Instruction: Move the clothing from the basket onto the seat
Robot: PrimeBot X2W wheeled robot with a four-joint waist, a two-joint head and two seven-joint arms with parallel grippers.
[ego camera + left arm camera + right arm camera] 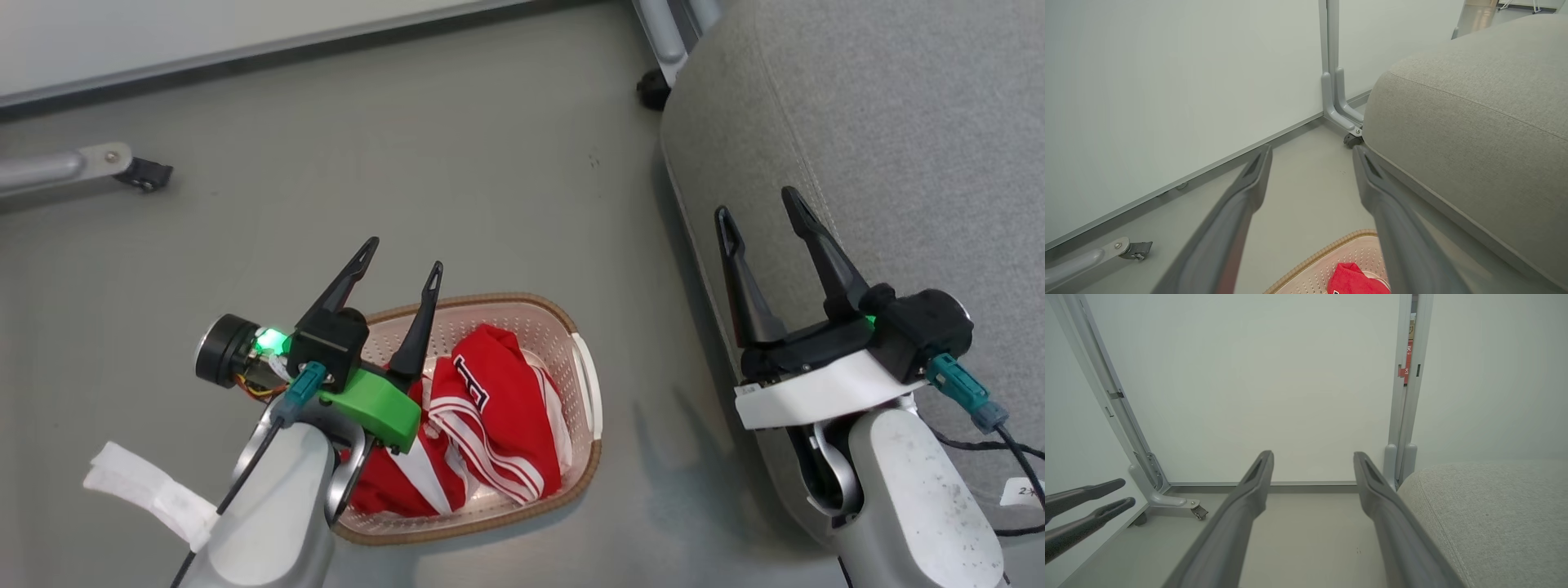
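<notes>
Red soft-fabric clothing (pixel 498 392) with white stripes lies bunched inside the cream perforated plastic basket (pixel 522 318) with a brown woven-look rim, and you can see dark-and-white lettering on top. The basket stands on the grey floor (pixel 408 163), just beside the large grey upholstered seat (pixel 898 122). Your left claw (pixel 404 255) hangs over the basket's left side in the head view, fingers spread, gripping nothing. Your right claw (pixel 757 204) sits over the seat's edge, likewise spread wide and empty.
</notes>
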